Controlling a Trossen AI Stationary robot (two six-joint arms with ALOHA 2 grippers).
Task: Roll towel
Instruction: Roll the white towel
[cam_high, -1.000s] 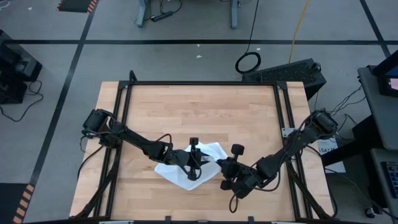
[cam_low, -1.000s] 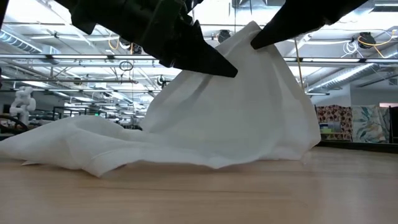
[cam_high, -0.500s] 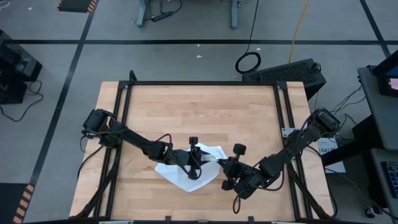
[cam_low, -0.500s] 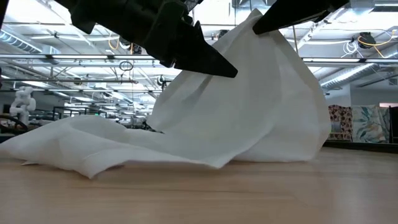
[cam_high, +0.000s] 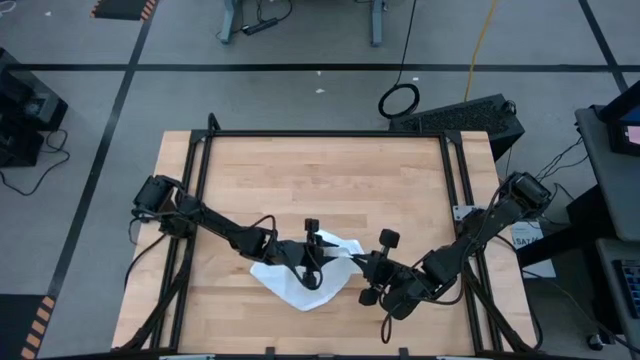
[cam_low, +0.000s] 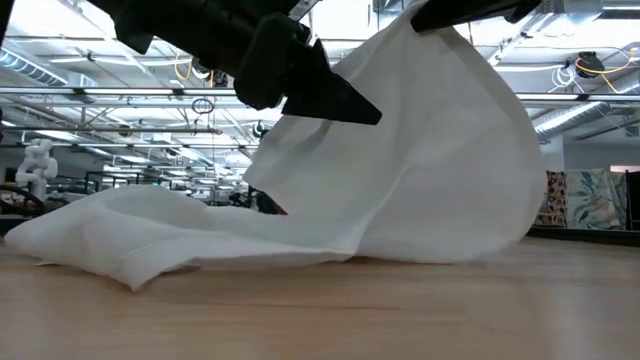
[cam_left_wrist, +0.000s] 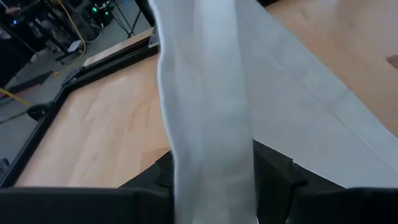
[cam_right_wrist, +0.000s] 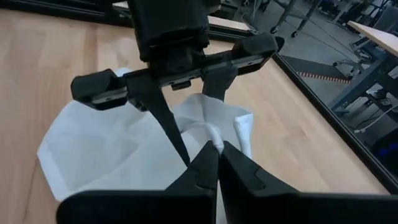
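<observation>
The towel (cam_left_wrist: 208, 106) runs between the left hand's fingers, not hiding its fingertips.

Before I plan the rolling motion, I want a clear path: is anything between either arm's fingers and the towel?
Nothing visible. The right gripper is shut on the towel, lifting one edge; the left gripper has cloth between its fingers. Only bare table surrounds it.

Plain white towel (cam_high: 300, 283), unpatterned; pale blond wood-grain worktop (cam_high: 330, 185) framed in black; both arms and tools matte black; grey floor (cam_high: 300, 90) striped with dark tape.
</observation>
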